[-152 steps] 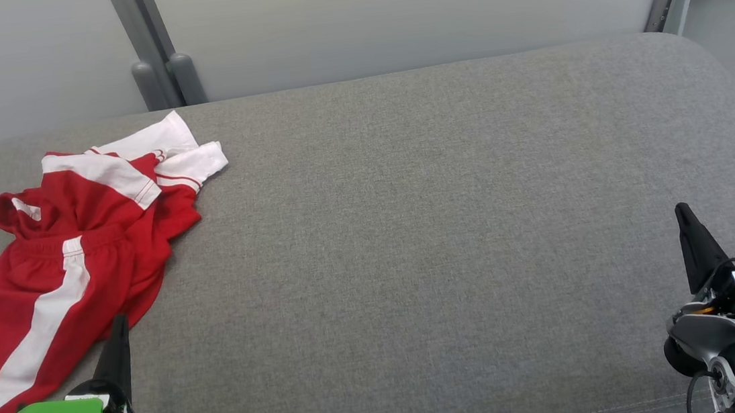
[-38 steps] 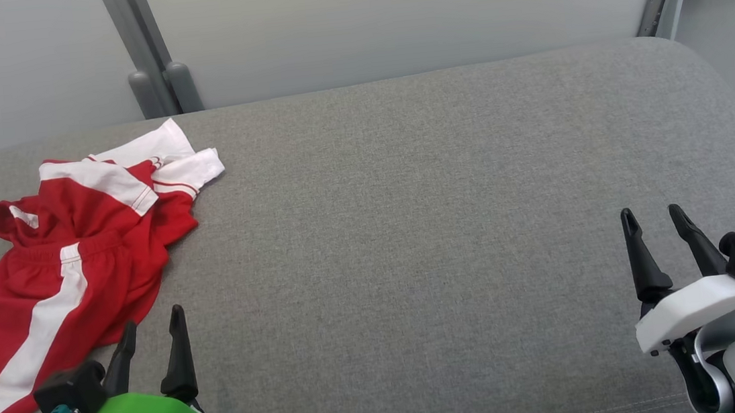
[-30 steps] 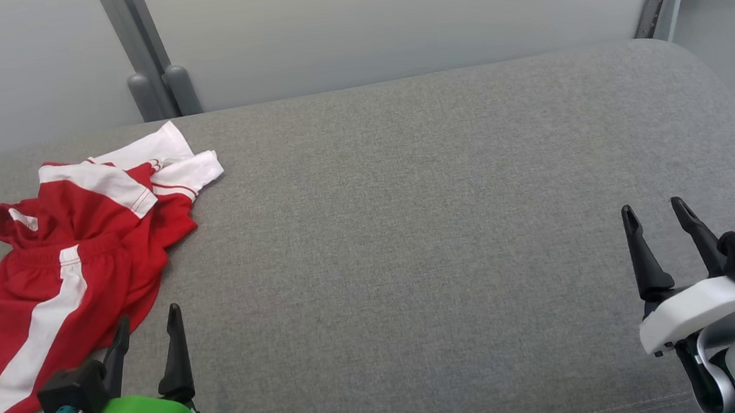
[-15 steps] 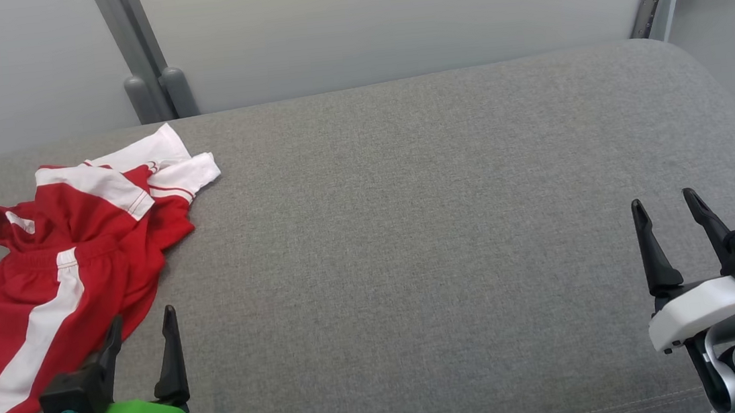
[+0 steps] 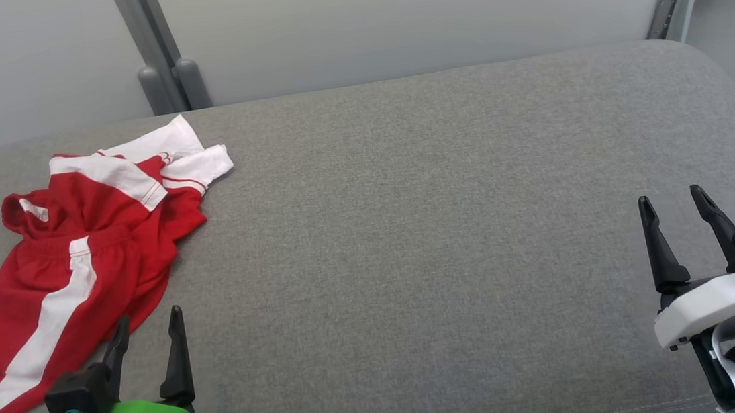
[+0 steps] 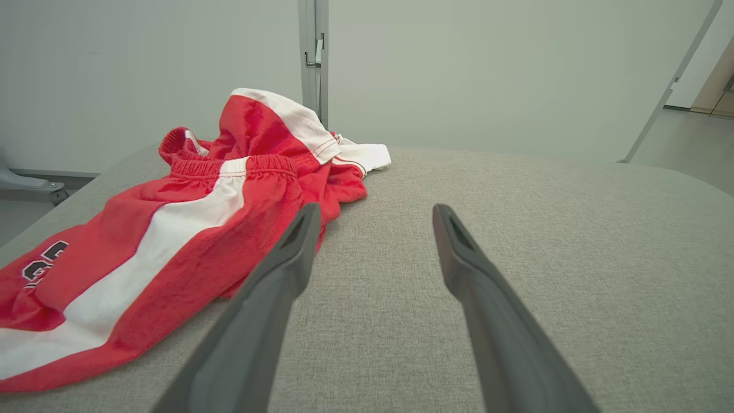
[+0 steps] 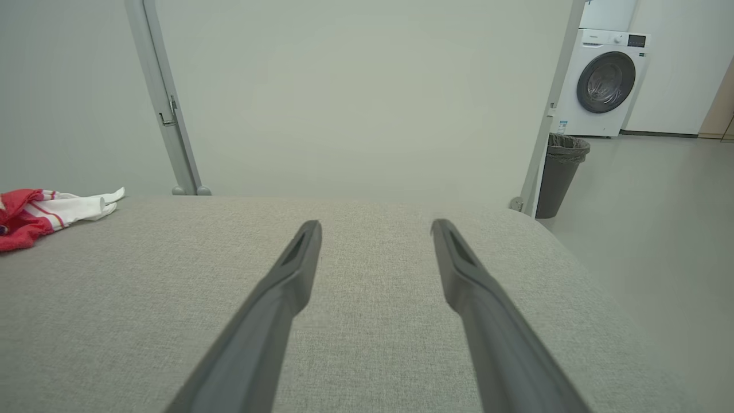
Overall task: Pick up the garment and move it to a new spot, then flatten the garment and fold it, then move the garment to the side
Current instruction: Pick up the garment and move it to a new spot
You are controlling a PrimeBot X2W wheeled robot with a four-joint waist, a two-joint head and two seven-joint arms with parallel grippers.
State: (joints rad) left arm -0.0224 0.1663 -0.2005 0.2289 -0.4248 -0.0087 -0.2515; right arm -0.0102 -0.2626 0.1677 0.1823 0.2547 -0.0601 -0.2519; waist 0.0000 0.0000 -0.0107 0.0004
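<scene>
Evidently nothing is done yet: the crumpled garment [image 5: 76, 261] lies just ahead-left of the left gripper [image 5: 149, 315], well apart from the right gripper [image 5: 670, 195]; both stand wide apart and empty. Pickup, relocation, flattening, folding and setting aside all remain.

Between the spread jaws of the left gripper [image 5: 149, 316] and ahead of them, the pad [image 5: 410, 229] lies open. The garment [image 5: 69, 262] is heaped just off its left jaw, hem beside that tip, rising higher farther ahead. Before the right gripper [image 5: 670, 196] the pad is open to its far edge, where a wall [image 5: 423, 12] stands. Off its right jaw the pad falls away to floor [image 7: 659, 241], with a bin [image 7: 565, 172] farther on.
</scene>
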